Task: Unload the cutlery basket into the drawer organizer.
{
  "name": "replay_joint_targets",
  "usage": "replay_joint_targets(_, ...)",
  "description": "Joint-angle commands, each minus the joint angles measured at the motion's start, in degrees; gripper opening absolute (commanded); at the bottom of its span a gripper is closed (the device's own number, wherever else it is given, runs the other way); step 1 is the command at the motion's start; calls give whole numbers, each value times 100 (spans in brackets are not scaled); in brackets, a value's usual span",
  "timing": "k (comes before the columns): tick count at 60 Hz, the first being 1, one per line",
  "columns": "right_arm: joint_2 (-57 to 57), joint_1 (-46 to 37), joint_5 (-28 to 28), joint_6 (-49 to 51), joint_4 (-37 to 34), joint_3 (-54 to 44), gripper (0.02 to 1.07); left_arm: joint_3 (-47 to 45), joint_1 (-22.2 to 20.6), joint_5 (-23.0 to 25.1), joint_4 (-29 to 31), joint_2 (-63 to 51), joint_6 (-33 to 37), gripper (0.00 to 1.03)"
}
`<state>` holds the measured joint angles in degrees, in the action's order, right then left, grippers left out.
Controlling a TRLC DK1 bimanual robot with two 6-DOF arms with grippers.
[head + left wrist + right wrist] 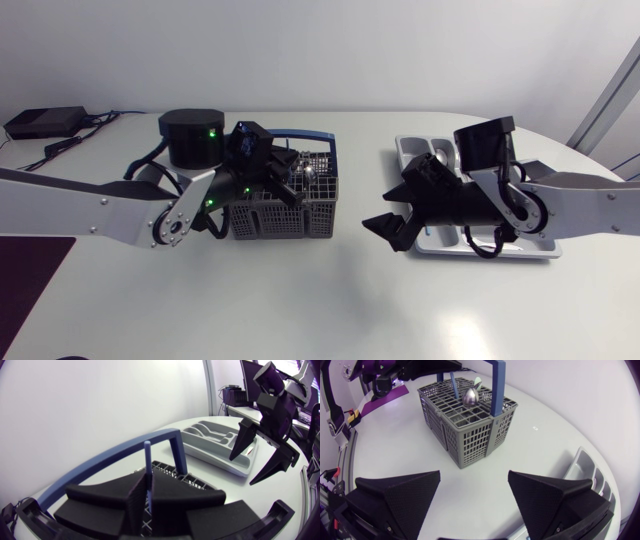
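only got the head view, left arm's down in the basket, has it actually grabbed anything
Observer: Yes. The left wrist view shows the left jaws shut on an upright blue handle.
Operator: ok what else is in there, can't make it out from above
Observer: The right wrist view shows a spoon standing bowl-up in the basket, beside that handle.
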<state>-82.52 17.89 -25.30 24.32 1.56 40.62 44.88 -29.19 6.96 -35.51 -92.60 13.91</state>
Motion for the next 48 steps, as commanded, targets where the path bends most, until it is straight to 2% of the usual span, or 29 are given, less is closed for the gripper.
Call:
replay_joint_targets(1,149,66,-19,126,63,-151,100,-164,-69,-28,-106,330,24,19)
replay_joint_targets(29,869,338,-203,135,195,-283,100,-305,-245,-142,237,1411,33,19)
replay_joint_targets(42,1256,338,-643,-59,160,-274,100,29,-280,-116,1037,1807,-143,19)
replay_joint_targets(48,1361,294,-1012,-182,-16,-169,100,363,-210,200,1599,1824,-407,19)
